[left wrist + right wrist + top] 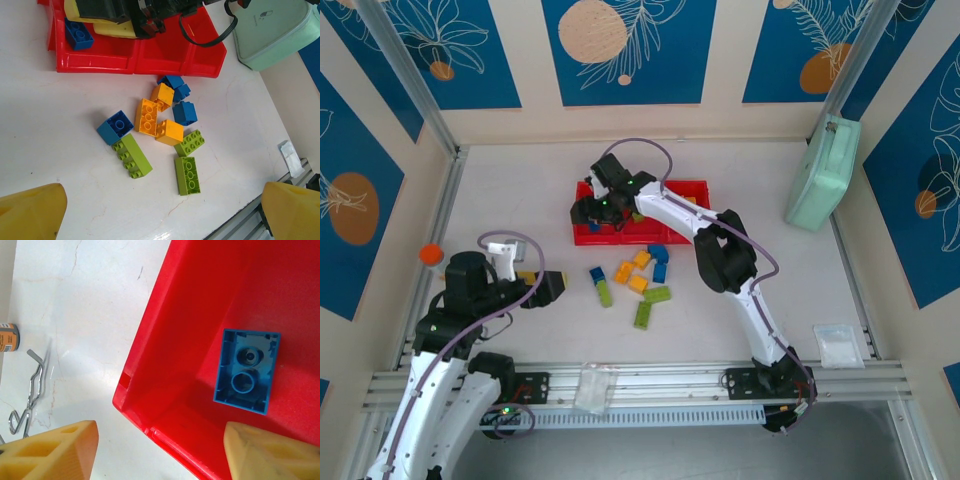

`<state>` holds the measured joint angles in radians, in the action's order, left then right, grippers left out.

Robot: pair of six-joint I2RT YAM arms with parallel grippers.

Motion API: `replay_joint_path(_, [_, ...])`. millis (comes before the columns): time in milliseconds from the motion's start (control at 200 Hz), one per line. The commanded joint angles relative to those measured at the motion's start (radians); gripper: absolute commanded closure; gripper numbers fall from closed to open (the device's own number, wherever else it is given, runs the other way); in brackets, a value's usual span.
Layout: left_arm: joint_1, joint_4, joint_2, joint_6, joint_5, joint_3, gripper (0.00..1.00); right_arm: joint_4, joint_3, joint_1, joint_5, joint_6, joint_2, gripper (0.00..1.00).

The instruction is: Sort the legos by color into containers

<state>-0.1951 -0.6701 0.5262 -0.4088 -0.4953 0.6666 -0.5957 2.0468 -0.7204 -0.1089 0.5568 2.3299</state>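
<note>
The red containers [695,190] sit at mid-table. My right gripper [595,212] hovers over their left bin [165,340], open [160,452], nothing between its fingers. A blue brick [246,371] lies studs-down on that bin's floor, apart from both fingers; the same brick [78,34] appears in the left wrist view. Loose legos [640,278] lie in front of the containers: blue [116,127], orange [147,116] and lime green [188,175] among them. My left gripper [552,285] is left of the pile, open [165,215] and holding nothing.
A mint-green case [823,172] leans at the back right wall. An orange-capped bottle [430,254] stands at the far left, with a bent wire piece [30,390] near it. Clear plastic bags lie at the front rail [595,388] and the right edge [839,345].
</note>
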Motion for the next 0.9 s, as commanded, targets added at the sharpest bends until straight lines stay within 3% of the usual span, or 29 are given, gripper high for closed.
replay_joint_path(0, [-0.009, 0.01, 0.001, 0.025, -0.005, 0.024, 0.01, -0.055, 0.022, -0.016, 0.012, -0.011, -0.101, 0.28])
replay_joint_path(290, [-0.009, 0.01, 0.0, 0.025, 0.002, 0.024, 0.01, -0.079, -0.11, -0.059, 0.15, 0.011, -0.302, 0.24])
replay_joint_path(670, [-0.009, 0.013, 0.01, 0.022, -0.008, 0.023, 0.01, 0.006, -0.629, -0.061, 0.407, 0.205, -0.635, 0.2])
replay_joint_path(895, [-0.009, 0.015, 0.011, 0.022, -0.015, 0.023, 0.01, -0.018, -0.825, -0.025, 0.501, 0.326, -0.697, 0.19])
